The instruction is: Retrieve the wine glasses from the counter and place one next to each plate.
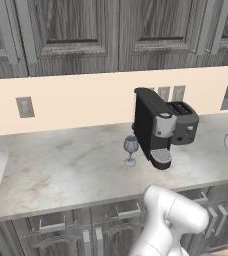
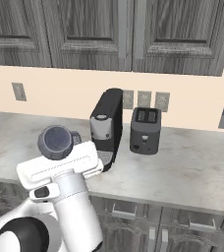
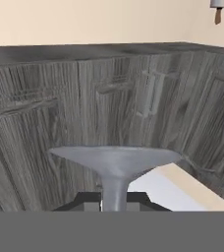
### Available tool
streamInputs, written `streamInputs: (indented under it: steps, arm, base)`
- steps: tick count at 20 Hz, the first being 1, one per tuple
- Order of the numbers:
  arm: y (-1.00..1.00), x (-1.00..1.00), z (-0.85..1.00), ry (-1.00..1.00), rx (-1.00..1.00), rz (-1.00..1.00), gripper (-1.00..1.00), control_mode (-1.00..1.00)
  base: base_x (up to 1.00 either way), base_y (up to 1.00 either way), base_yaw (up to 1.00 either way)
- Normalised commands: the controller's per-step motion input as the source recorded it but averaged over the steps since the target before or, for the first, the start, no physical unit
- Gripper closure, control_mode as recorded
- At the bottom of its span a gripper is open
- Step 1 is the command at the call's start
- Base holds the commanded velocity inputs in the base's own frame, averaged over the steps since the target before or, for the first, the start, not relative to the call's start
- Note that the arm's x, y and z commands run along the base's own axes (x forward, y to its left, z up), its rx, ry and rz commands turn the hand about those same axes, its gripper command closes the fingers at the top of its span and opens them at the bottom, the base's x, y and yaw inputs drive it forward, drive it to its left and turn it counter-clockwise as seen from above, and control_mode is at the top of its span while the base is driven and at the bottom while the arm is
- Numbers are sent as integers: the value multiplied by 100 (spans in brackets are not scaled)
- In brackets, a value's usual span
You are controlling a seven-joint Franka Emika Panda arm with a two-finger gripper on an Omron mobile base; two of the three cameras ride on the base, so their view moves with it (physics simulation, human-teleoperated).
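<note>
Flat, even rendered light, moderately bright, no clear source. Soft faint shadow under the coffee machine (image 1: 156,127) and wine glass (image 1: 130,150) on the counter (image 1: 61,172). No glare or blur. Textures low-res, edges jagged. Hand view dimmer; cabinet doors (image 3: 84,123) evenly lit, no visible edge distortion.

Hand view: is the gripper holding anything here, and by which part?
Yes. The gripper is shut on a wine glass, gripped by its thin stem, with the round foot spreading just beyond the fingertips.
</note>
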Motion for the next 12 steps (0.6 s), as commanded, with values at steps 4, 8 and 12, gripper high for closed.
streamInputs:
  steps: [4, 8, 12]
  arm:
    - [42, 0, 27, 1, -11, 1, 100, -100]
    - [32, -23, 24, -1, -10, 1, 100, -100]
    - [16, -24, 3, 0, -6, 1, 100, 100]
  base:
    - [0, 0, 0]
    - [0, 0, 0]
    - [-22, 5, 0]
